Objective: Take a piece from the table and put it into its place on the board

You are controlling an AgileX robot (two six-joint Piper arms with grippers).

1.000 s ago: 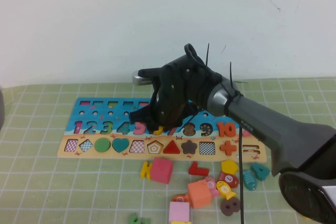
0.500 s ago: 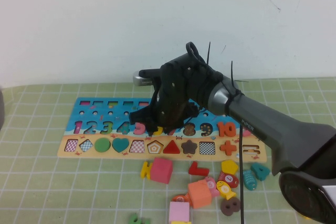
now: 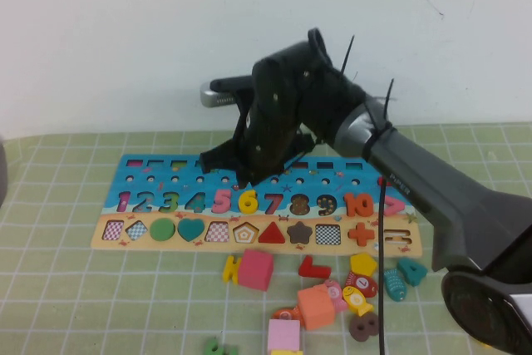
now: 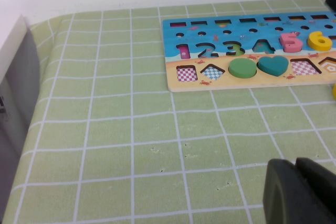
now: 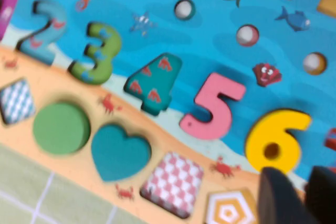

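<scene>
The yellow numeral 6 (image 3: 248,201) lies flat in the board's number row between the pink 5 and the red 7; it also shows in the right wrist view (image 5: 275,140) and the left wrist view (image 4: 318,40). The board (image 3: 166,165) lies across the table, blue part far, tan shape strip near. My right gripper (image 3: 249,174) hovers just above and behind the 6, open and empty; its dark fingers (image 5: 281,195) show apart beside the 6. My left gripper (image 4: 296,182) is shut and empty, held well above the table in front of the board (image 4: 220,30).
Loose pieces lie in front of the board: a pink cube (image 3: 257,269), a red L (image 3: 313,268), a yellow pentagon (image 3: 363,264), a salmon block (image 3: 316,307), a teal piece (image 3: 411,270). A white wall stands behind. A grey object (image 3: 2,176) is at the left edge.
My right gripper has lifted up and back off the number row. The yellow 6, hidden under it before, now shows seated between 5 and 7.
</scene>
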